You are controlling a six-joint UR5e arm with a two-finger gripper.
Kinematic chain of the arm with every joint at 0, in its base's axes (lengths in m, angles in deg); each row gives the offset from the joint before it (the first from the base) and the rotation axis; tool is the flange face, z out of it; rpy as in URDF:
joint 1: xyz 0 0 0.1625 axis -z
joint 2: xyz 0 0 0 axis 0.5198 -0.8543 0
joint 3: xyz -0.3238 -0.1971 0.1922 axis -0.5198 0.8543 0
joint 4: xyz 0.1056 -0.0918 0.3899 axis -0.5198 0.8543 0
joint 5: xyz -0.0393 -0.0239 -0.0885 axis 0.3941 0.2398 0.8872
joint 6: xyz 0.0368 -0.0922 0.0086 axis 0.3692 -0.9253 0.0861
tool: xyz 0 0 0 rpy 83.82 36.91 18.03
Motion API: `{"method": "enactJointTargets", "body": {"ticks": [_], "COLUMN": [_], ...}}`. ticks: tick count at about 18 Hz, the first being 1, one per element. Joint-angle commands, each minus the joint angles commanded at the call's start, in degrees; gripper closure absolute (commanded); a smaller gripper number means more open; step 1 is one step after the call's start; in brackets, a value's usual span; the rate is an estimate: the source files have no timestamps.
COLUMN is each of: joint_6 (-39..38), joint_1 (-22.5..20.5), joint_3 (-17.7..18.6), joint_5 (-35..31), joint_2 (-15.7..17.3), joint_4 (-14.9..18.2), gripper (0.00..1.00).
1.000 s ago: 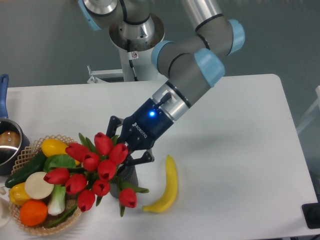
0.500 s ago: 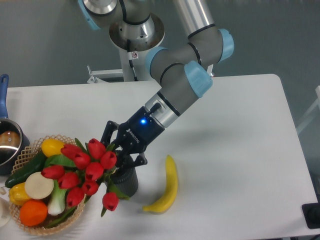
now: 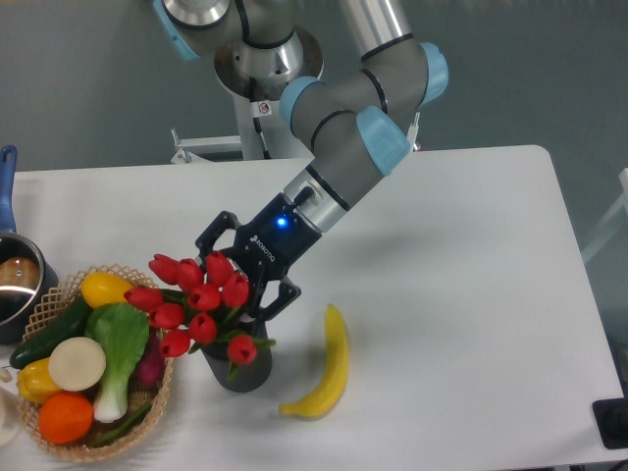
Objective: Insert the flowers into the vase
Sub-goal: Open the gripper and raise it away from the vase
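The flowers (image 3: 201, 294), a bunch of red tulips with green stems, hang tilted over the mouth of the vase (image 3: 242, 373). The vase is a short dark cylinder standing on the white table just left of the banana. The lowest bloom overlaps the vase's rim. The stems' lower ends are hidden behind the blooms. My gripper (image 3: 243, 285) comes in from the upper right, right behind the bunch and just above the vase. It is nearly wide open. Its fingertips are hidden by the blooms.
A yellow banana (image 3: 330, 365) lies right of the vase. A wicker basket (image 3: 61, 449) of vegetables and fruit stands close on the vase's left. A metal pot with a blue handle (image 3: 12, 285) is at the left edge. The table's white top runs on below the vase.
The gripper has moved down and a little left. The bunch has moved off the basket side and drawn together over the vase, so more of the vase and basket now show.
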Motion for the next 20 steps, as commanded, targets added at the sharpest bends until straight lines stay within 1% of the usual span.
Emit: {"method": "enactJointTargets", "body": {"ticks": [3, 7, 9, 10, 11, 14, 17, 19, 20], "joint_6": [-0.26, -1.41, -1.41, -1.32, -1.14, -0.79, -0.53, 2.18, 4.72], "joint_1": [-0.8, -1.67, -2.73, -3.6, -4.48, -8.0, -10.98, -13.44, -14.24], "joint_3": [1.06, 1.23, 1.5, 1.5, 1.41, 1.32, -0.6, -2.1, -2.8], "joint_5": [-0.44, -5.17, -8.77, -11.66, -14.91, -22.74, -27.75, -31.45, -33.81], "joint_2": [1.58, 2.46, 3.77, 4.65, 4.84, 4.4, 2.65, 0.98, 0.45], "joint_4": [0.09, 0.18, 0.18, 0.18, 0.18, 0.18, 0.09, 0.18, 0.18], "gripper": [0.0, 0.0, 0.0, 0.0, 0.0, 0.0, 0.0, 0.0, 0.0]}}
